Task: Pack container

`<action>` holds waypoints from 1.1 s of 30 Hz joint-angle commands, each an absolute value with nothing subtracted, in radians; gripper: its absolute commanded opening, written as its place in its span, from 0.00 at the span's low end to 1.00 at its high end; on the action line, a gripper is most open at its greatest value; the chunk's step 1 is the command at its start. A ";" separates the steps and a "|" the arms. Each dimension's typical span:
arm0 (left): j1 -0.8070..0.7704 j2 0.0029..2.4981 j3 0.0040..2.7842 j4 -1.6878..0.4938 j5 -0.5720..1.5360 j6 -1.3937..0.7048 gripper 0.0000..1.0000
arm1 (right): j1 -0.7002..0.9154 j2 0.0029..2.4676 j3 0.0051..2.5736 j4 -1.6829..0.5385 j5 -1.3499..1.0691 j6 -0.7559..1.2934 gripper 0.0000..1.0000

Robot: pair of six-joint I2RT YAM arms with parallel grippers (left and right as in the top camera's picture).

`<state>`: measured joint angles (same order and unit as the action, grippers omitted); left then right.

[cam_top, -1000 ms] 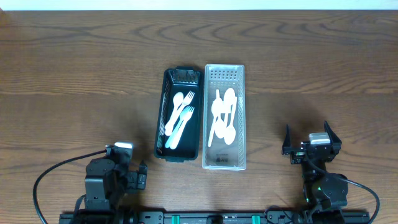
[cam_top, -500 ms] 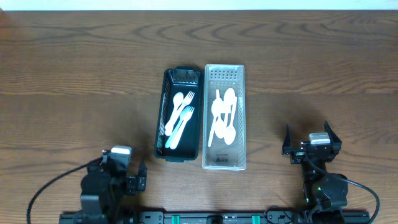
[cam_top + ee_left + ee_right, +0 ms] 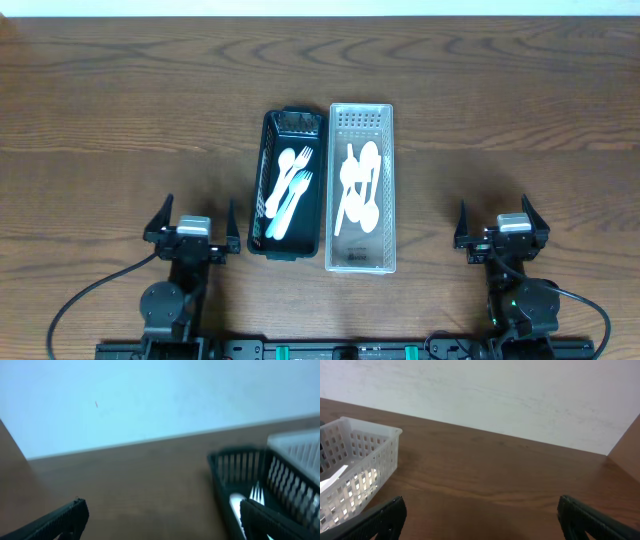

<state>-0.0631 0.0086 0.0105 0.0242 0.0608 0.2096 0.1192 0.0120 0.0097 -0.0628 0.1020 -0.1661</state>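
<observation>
A black slatted basket [image 3: 256,210] holds white plastic forks [image 3: 291,190]. Beside it on the right, touching, a clear white basket [image 3: 388,180] holds white plastic spoons [image 3: 359,185]. My left gripper [image 3: 192,222] is open and empty at the front left, just left of the black basket. My right gripper [image 3: 497,222] is open and empty at the front right, well clear of the white basket. The left wrist view is blurred and shows the black basket [image 3: 235,467] to its right. The right wrist view shows the white basket [image 3: 357,465] at its left.
The wooden table [image 3: 120,110] runs to a pale wall at the back. Black cables [image 3: 85,285] loop by both arm bases at the front edge.
My left arm has swung from a turned-down pose to facing forward, with its open fingers now level beside the black basket. The right arm and the baskets have not moved.
</observation>
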 commanded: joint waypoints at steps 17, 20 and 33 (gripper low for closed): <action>-0.069 0.006 0.004 -0.067 0.060 0.002 0.98 | 0.131 0.006 0.006 -0.063 0.108 -0.173 0.99; -0.069 0.006 0.004 -0.067 0.060 0.002 0.98 | 0.131 0.006 0.006 -0.063 0.108 -0.173 0.99; -0.069 0.006 0.004 -0.067 0.060 0.002 0.98 | 0.131 0.006 0.006 -0.063 0.108 -0.173 0.99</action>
